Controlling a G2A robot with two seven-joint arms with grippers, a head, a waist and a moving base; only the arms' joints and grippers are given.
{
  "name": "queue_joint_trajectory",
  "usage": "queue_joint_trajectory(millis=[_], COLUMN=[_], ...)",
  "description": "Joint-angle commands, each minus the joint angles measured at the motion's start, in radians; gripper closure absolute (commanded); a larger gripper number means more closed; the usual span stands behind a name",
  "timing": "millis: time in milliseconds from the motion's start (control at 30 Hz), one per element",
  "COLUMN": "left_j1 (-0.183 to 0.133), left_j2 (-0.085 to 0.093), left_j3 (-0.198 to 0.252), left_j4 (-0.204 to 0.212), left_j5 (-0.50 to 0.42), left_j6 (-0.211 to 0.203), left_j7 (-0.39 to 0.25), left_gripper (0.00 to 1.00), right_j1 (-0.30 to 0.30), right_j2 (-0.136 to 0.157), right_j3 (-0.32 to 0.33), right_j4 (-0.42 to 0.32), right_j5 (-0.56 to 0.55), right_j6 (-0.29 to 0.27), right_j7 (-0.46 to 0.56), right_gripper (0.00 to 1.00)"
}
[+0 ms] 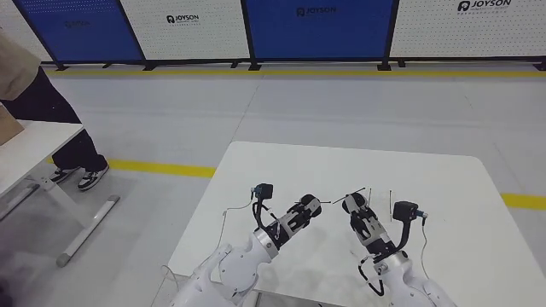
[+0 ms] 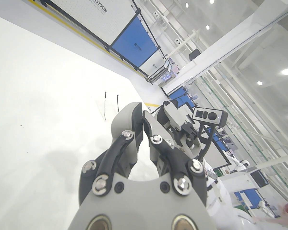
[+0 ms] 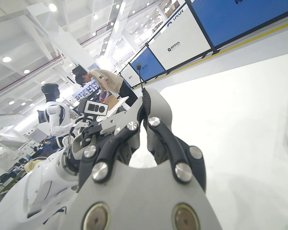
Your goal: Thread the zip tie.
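Low in the top view's centre, the right claw (image 1: 352,203) gripped a zip tie (image 3: 138,66) that stuck out past its tips. The left claw (image 1: 309,205), just left, was closed. Another tie (image 1: 391,205) lay on the counter (image 1: 444,179) further right.

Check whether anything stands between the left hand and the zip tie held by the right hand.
Nothing visible does. The right hand grips the zip tie, whose head sticks out past its fingertips. In the top view, the gap across to the shut left hand has just bare table beneath it.
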Motion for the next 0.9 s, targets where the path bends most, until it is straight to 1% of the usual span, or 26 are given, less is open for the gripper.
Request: queue_joint_trajectory(millis=[0, 700, 867], left_j1=[0.000, 0.000, 0.000], left_j2=[0.000, 0.000, 0.000], left_j3=[0.000, 0.000, 0.000], left_j4=[0.000, 0.000, 0.000], left_j5=[0.000, 0.000, 0.000], left_j6=[0.000, 0.000, 0.000], left_j7=[0.000, 0.000, 0.000], left_gripper=[1.00, 1.00, 1.00], right_j1=[0.000, 0.000, -0.005], right_j2=[0.000, 0.000, -0.003], right_j3=[0.000, 0.000, 0.007], right_j4=[0.000, 0.000, -0.006], right_j5=[0.000, 0.000, -0.003], right_j6=[0.000, 0.000, 0.007], right_j7=[0.000, 0.000, -0.022], right_gripper=[1.00, 1.00, 1.00])
